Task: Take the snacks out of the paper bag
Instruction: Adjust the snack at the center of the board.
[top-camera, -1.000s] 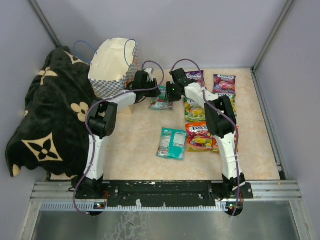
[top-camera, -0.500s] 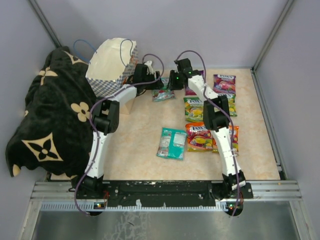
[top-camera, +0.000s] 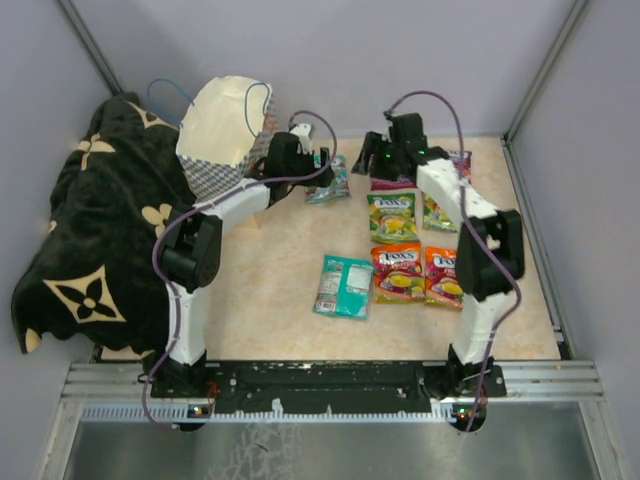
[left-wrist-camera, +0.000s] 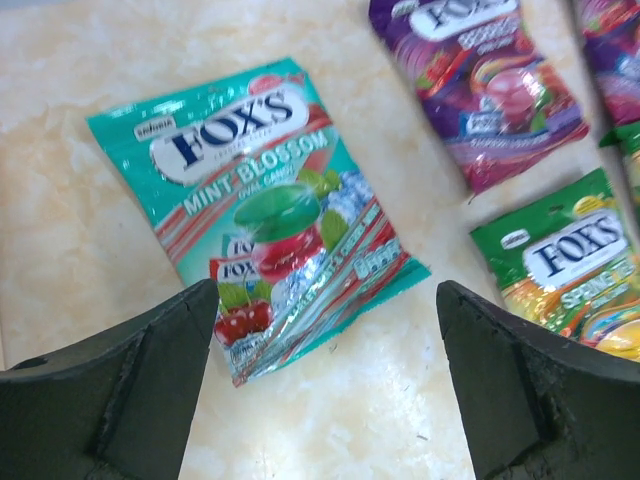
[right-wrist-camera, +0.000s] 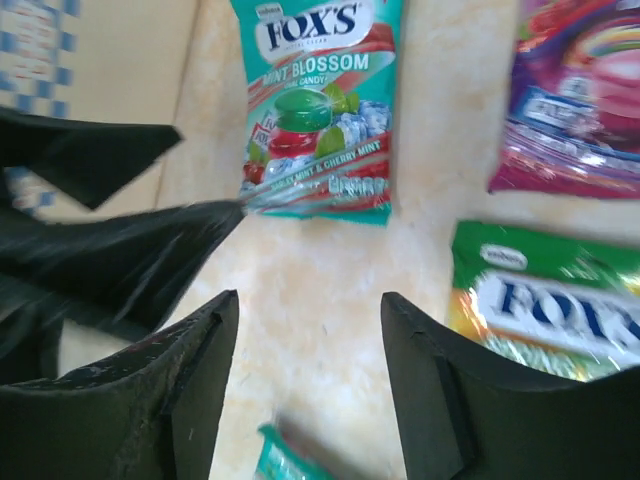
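The checkered paper bag (top-camera: 225, 135) lies tilted at the back left, its cream inside facing up. A teal snack packet (left-wrist-camera: 265, 205) lies flat on the table just past my left gripper (left-wrist-camera: 325, 295), which is open and empty. The same teal packet (right-wrist-camera: 320, 110) lies ahead of my right gripper (right-wrist-camera: 307, 300), also open with nothing between its jaws. In the top view the left gripper (top-camera: 316, 165) and the right gripper (top-camera: 370, 160) flank that packet (top-camera: 330, 182). Several other snacks lie on the right: green (top-camera: 392, 217), orange-red (top-camera: 398, 272) and a second teal one (top-camera: 345, 286).
A black patterned blanket (top-camera: 90, 230) covers the left side, partly under the bag. A purple packet (left-wrist-camera: 490, 90) and a green packet (left-wrist-camera: 570, 260) lie right of the teal one. Grey walls close the back and sides.
Both grippers carried the teal packet toward the back, then opened and let it go. It now lies on the table, and the right arm has lifted, shifting slightly to the right.
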